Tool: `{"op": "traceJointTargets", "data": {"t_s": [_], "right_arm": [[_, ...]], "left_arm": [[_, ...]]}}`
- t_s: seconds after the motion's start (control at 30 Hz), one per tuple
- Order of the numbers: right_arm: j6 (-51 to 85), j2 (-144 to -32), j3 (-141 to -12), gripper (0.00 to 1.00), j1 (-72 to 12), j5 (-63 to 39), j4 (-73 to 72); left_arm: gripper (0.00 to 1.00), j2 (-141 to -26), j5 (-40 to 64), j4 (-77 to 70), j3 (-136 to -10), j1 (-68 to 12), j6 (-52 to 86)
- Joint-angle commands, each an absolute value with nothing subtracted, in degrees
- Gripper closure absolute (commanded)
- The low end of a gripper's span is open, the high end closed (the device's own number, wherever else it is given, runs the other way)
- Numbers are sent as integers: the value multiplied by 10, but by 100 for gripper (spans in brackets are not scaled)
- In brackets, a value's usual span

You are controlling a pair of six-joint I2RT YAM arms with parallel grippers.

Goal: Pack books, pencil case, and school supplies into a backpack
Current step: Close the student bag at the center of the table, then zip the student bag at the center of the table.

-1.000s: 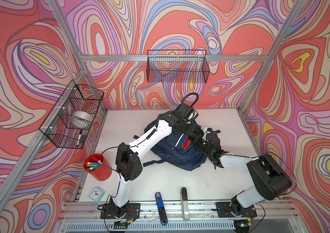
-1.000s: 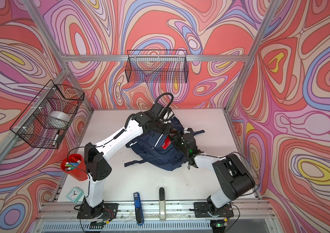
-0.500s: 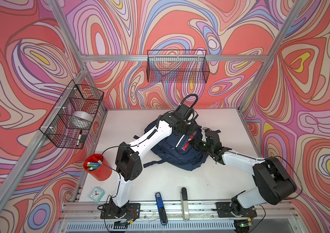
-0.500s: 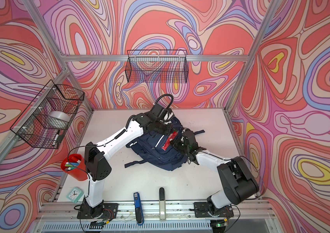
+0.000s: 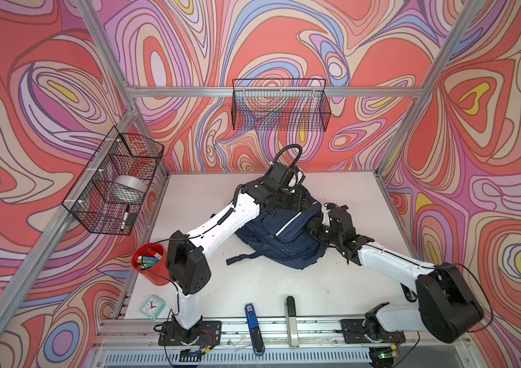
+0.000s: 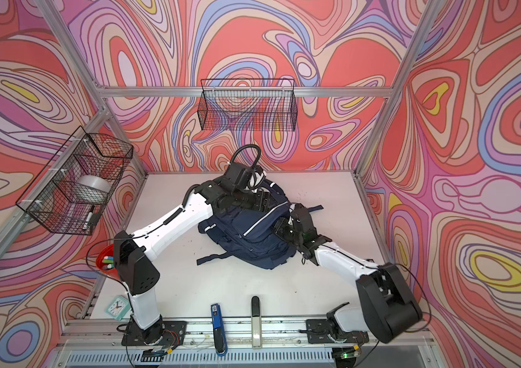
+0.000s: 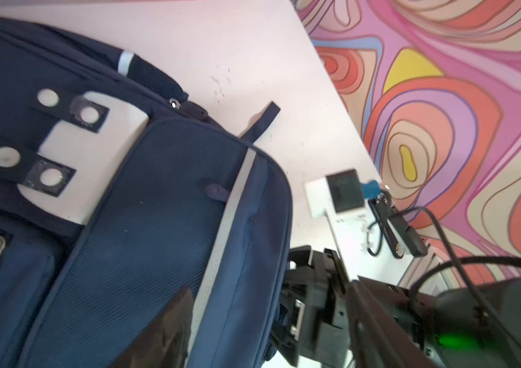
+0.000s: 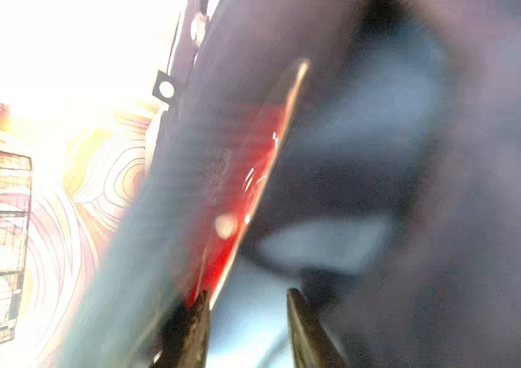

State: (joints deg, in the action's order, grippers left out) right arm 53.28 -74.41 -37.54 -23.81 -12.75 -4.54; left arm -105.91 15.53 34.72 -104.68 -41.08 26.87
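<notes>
Mia: Look at both top views. What is the job right now?

Ben: The backpack (image 5: 280,232) lies in the middle of the table (image 5: 253,296), a bit to the far side. The right gripper (image 5: 313,229) pokes into its right side. The left gripper (image 5: 297,204) is at its far edge. I think a packet is going in. The right one should back out straight and slow, so nothing comes out with it. The left one should hold the flap up. I cannot see any jaws from up here.

Mia: And the left wrist view?

Ben: One dark finger (image 7: 163,328) hangs over the blue cloth, near the white patch (image 7: 93,159). Its partner is to the right. Apart or together? Apart.

Mia: The right wrist view?

Ben: Blurry! The two fingertips (image 8: 197,315) stand apart, with a fair gap. The red packet (image 8: 246,191) stands on edge inside the bag. It touches one fingertip but is not pinched. A pale blue thing (image 8: 326,242) lies deeper in.
</notes>
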Motion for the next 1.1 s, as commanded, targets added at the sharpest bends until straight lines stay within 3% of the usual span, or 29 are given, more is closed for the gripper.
{"op": "traceJointTargets", "data": {"t_s": [0.0,0.07,0.13,0.17,0.2,0.33,0.4,0.57,0.67,0.87,0.97,1.0,1.07], "right_arm": [[506,-646,-333,53,-240,-69,68],[503,-581,-317,47,-239,-46,124],[492,-541,-314,32,-241,-47,153],[490,-531,-318,3,-244,-39,172],[488,-526,-319,2,-252,-33,179],[480,-551,-342,2,-328,1,184],[478,-584,-362,2,-378,28,170],[449,-666,-387,2,-390,-60,78],[449,-697,-404,2,-391,-97,45],[474,-695,-380,15,-404,-85,0],[472,-695,-382,17,-405,-74,15],[476,-693,-379,18,-404,-64,23],[494,-685,-369,29,-388,-46,39]], "left_arm": [[14,-1001,182,296,-999,-384,306],[0,-966,199,264,-941,-363,329],[0,-936,204,235,-880,-344,346],[0,-925,211,219,-849,-329,360],[0,-916,219,203,-821,-317,376],[14,-896,208,134,-724,-285,404],[16,-906,194,133,-715,-285,390],[16,-941,206,122,-714,-285,403],[15,-932,143,147,-699,-285,414],[16,-921,130,91,-639,-285,444],[23,-940,180,25,-620,-286,471],[30,-947,190,12,-621,-288,477],[40,-957,192,9,-626,-295,478]]}}
